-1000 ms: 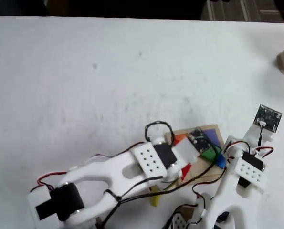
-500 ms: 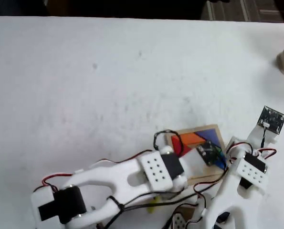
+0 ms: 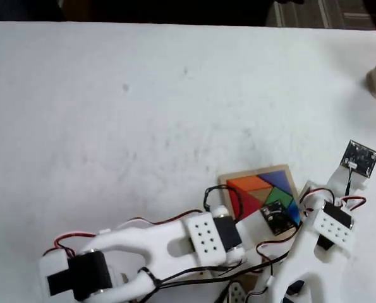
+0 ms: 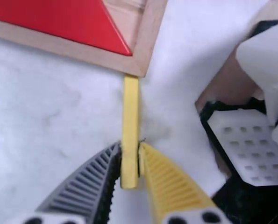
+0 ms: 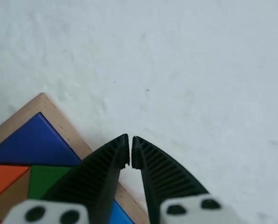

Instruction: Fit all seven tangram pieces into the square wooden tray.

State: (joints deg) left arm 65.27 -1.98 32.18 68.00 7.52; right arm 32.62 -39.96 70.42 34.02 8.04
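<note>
White tabletop (image 3: 143, 95): your left gripper (image 4: 129, 163) pinches thin yellow tangram piece (image 4: 130, 121), long axis pointing at square wooden tray (image 4: 150, 42) corner; right gripper (image 5: 130, 151) closed, empty.

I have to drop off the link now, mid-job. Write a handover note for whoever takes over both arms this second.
The left gripper is shut on the yellow piece, held on edge, its far end at a corner of the tray, outside the rim.
The right gripper is shut and empty, over the tray's rim near the blue piece.
Done: the red piece, orange piece, green piece and blue piece lie in the tray.
Left: the yellow piece is not yet in. Bare wood shows beside the red piece, possibly its slot. The arms cover part of the tray, so check the count.
</note>
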